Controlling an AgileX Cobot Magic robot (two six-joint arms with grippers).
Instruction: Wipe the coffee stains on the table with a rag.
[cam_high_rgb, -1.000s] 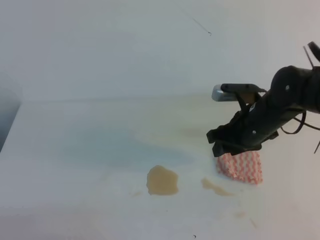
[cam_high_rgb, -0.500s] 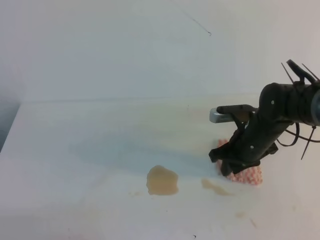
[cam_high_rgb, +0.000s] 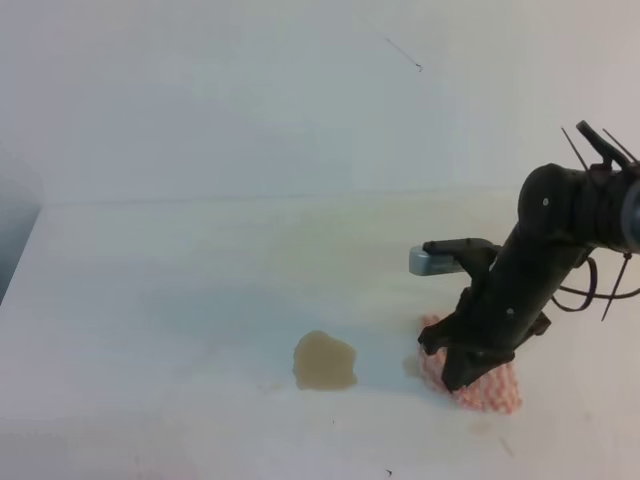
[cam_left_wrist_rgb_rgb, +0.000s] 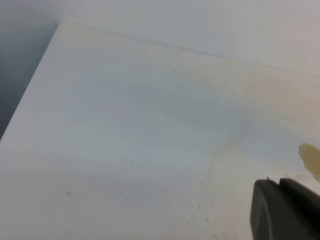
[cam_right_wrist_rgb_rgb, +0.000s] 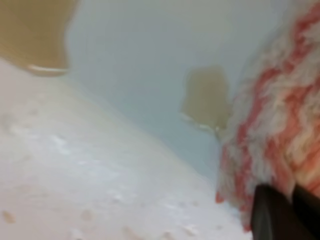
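On the table (cam_high_rgb: 150, 300) — right claw (cam_high_rgb: 455, 375) grips rag (cam_high_rgb: 492, 388) beside coffee stains (cam_high_rgb: 324, 361).

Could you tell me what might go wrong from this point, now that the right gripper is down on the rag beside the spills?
1. The right gripper pinches only one edge of the rag, so the cloth may bunch or slip free when dragged.
2. The rag already laps the smaller stain; a sideways push could smear it across the table instead of absorbing it.
3. The rounded stain lies further left, so one short stroke may miss it.
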